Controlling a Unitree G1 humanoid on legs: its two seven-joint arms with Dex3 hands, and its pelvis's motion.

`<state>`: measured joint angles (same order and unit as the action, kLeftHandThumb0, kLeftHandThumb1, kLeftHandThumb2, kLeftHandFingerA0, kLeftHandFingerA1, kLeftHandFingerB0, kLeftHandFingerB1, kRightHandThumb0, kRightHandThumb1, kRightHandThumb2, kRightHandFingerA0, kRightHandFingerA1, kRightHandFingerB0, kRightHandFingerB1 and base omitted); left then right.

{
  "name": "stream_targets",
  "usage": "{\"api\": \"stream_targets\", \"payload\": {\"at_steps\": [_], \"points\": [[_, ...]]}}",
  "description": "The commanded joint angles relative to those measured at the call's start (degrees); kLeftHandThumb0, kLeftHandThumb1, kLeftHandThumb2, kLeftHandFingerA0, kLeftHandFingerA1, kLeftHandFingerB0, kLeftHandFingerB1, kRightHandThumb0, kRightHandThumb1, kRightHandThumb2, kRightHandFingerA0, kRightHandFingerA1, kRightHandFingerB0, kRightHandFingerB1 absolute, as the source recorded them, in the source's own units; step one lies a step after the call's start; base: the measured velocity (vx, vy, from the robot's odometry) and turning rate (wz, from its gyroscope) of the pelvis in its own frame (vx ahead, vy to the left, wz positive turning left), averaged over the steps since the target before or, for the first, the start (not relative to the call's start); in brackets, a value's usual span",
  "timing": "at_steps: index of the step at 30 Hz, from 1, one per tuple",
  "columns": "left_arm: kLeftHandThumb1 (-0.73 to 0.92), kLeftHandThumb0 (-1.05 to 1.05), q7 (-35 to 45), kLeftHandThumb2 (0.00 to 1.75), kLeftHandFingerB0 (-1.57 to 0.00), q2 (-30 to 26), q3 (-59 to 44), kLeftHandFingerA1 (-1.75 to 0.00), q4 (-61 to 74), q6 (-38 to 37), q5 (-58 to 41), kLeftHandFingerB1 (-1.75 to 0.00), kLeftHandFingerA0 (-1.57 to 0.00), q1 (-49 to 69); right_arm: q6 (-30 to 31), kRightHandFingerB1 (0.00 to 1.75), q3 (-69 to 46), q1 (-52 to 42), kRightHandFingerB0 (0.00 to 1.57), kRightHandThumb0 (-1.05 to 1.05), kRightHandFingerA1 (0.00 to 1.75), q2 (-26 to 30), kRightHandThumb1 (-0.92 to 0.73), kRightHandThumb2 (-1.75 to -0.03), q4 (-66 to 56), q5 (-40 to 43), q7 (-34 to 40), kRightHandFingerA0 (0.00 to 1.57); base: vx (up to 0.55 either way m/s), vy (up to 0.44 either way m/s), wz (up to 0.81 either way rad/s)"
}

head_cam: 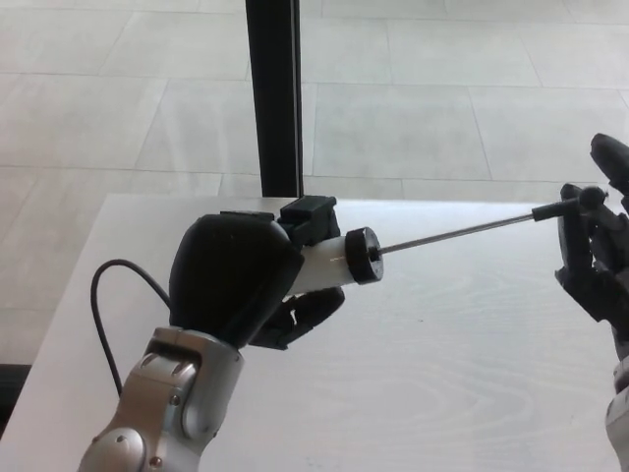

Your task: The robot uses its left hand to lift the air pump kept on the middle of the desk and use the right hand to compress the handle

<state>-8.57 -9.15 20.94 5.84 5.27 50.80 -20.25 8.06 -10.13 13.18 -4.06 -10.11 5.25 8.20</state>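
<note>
Head view: at centre-left the left hand [236,290] is clamped round the pump [329,265], held above the desk [442,393]. At the right edge the right hand [595,251] grips the handle [565,208] (rod fully drawn out). Compression comes next: push the handle straight along the rod.

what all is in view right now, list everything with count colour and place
air pump: one, white barrel with black cap, held above the desk's left half, thin metal rod pulled out to the right
hose: one, black, looping over the desk's left edge
desk: one, pale wood grain, filling the lower picture
post: one, black, upright behind the desk
floor: light tiles, beyond the desk
left hand: black, wrapped around the barrel
right hand: black, at the right edge, on the rod's handle end
</note>
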Motion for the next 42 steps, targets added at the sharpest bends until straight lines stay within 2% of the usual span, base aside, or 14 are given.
{"api": "stream_targets", "payload": {"at_steps": [1,7,8,16,17,18,26,27,28,29,30,34,35,42], "points": [[0.37,-0.20,-1.67,1.40,-0.80,0.38,-4.02,-1.75,-0.56,1.13,-2.42,-1.66,-0.96,-1.31,17.26,0.42,-2.64,-1.91,0.39,-0.20,0.45,3.27,-0.76,-0.61,-1.61,5.74,-2.51,0.34,0.00,0.000,0.00],[0.36,-0.15,-2.20,1.37,-0.84,1.19,-4.53,-1.75,-0.67,0.55,-3.01,-1.61,-0.97,-0.42,18.24,0.42,-4.62,-2.75,0.35,-0.22,0.47,2.69,-0.81,-0.61,2.94,7.79,-3.53,0.32,0.00,0.000,0.00],[0.41,-0.21,-1.99,1.22,-1.06,1.18,-4.57,-1.45,-0.44,0.70,-2.87,-1.32,-1.26,-0.08,18.09,0.43,-5.11,-2.44,0.34,-0.24,0.48,2.61,-0.78,-0.62,3.00,7.69,-3.04,0.34,0.00,0.000,0.00],[0.42,-0.14,-1.28,1.24,-0.80,1.56,-5.60,-1.75,0.08,1.26,-2.68,-1.59,-0.93,0.75,18.60,0.43,-7.07,-1.46,0.35,-0.24,0.49,2.54,-0.78,-0.62,1.35,8.02,-2.59,0.39,0.00,0.000,0.00],[0.43,-0.22,-1.62,1.19,-1.04,1.56,-5.73,-1.42,-0.49,0.78,-2.98,-1.30,-1.22,0.79,17.56,0.43,-6.86,-2.02,0.35,-0.26,0.49,2.57,-0.79,-0.63,0.66,7.93,-3.05,0.36,0.00,0.000,0.00],[0.42,-0.22,-1.87,1.20,-1.04,1.59,-5.76,-1.43,-0.63,0.49,-3.02,-1.31,-1.22,0.94,17.67,0.48,-6.82,-2.25,0.31,-0.33,0.53,2.91,-0.73,-0.80,0.28,8.14,-3.52,0.33,0.00,0.000,0.00],[0.43,-0.23,-0.92,1.21,-1.03,1.18,-5.88,-1.46,-0.36,0.54,-3.12,-1.32,-1.24,2.37,17.87,0.40,-7.78,-0.71,0.32,-0.40,0.44,0.20,-0.84,-0.64,-6.99,9.20,0.55,0.37,0.00,0.000,0.00],[0.44,-0.24,-0.59,1.20,-1.02,0.80,-5.63,-1.43,-0.54,0.73,-2.55,-1.29,-1.22,2.34,18.34,0.39,-7.57,-0.24,0.31,-0.45,0.42,0.36,-0.85,-0.64,-7.92,8.82,1.01,0.36,0.00,0.000,0.00],[0.43,-0.24,-0.71,1.20,-1.02,0.75,-5.56,-1.44,-0.71,0.60,-2.51,-1.31,-1.22,2.41,18.03,0.50,-6.85,-0.14,0.21,-0.48,0.57,1.13,-0.66,-1.01,-8.37,7.67,0.80,0.31,0.00,0.000,0.00],[0.43,-0.24,-0.78,1.20,-1.02,0.74,-5.54,-1.44,-0.78,0.55,-2.52,-1.31,-1.22,2.43,18.01,0.50,-6.54,-0.14,0.21,-0.48,0.57,1.45,-0.66,-1.01,-8.62,7.22,0.74,0.31,0.00,0.000,0.00],[0.43,-0.23,-0.33,1.20,-1.02,0.77,-5.46,-1.44,-0.91,0.73,-2.75,-1.31,-1.21,2.60,18.57,0.39,-6.22,0.24,0.27,-0.52,0.41,2.16,-0.87,-0.65,-9.60,7.45,0.09,0.28,0.00,0.000,0.00],[0.43,-0.23,-0.36,1.19,-1.02,0.51,-5.18,-1.42,-1.17,0.72,-2.38,-1.31,-1.20,3.29,20.35,0.38,-4.81,1.46,0.24,-0.56,0.37,2.04,-0.88,-0.66,-12.44,7.22,1.06,0.21,0.00,0.000,0.00],[0.48,-0.19,0.05,1.18,-0.73,0.07,-4.72,-1.75,-1.28,0.85,-1.60,-1.62,-0.86,3.29,20.02,0.39,-3.88,1.58,0.21,-0.61,0.40,2.59,-0.92,-0.69,-13.01,6.26,0.83,0.19,0.00,0.000,0.00],[0.52,-0.21,0.51,1.14,-0.74,-1.25,-2.80,-1.75,-2.06,1.59,0.17,-1.57,-0.84,2.80,19.62,0.36,-0.28,2.31,0.13,-0.61,0.40,3.81,-0.92,-0.74,-14.25,5.01,0.14,0.15,0.00,0.000,0.00]]}}
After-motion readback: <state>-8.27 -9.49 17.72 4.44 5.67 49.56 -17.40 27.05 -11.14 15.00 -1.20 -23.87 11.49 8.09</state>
